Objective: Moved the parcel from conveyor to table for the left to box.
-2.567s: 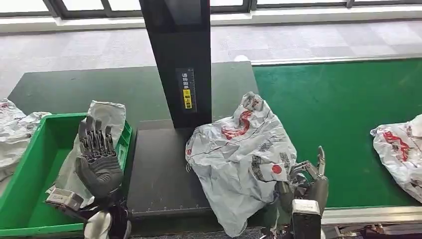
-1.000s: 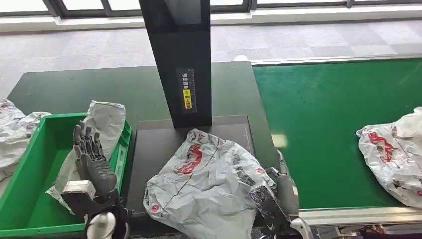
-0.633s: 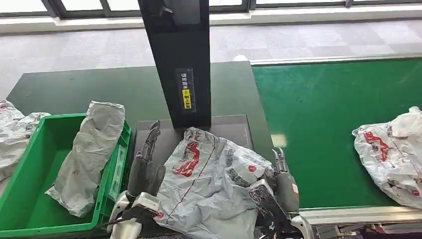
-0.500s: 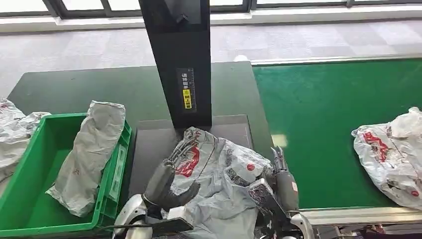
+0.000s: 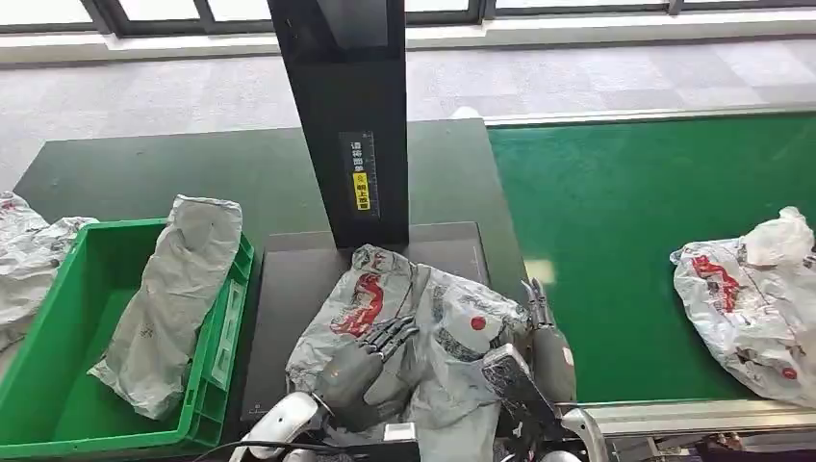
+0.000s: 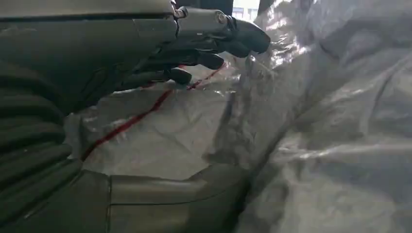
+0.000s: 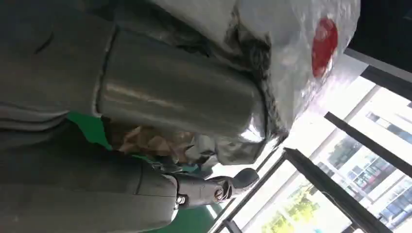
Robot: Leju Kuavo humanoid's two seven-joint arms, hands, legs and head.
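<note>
On the dark table at six o'clock lies the parcel [image 5: 414, 337]. Left hand [image 5: 366, 361] rests on it, fingers spread; right hand [image 5: 539, 337] presses its three-o'clock edge. Grip firmly before lifting toward nine o'clock.

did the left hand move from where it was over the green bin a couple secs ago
Yes. The left hand has swung toward the robot's right, from above the green bin across to the black platform, where it now rests on the parcel.
</note>
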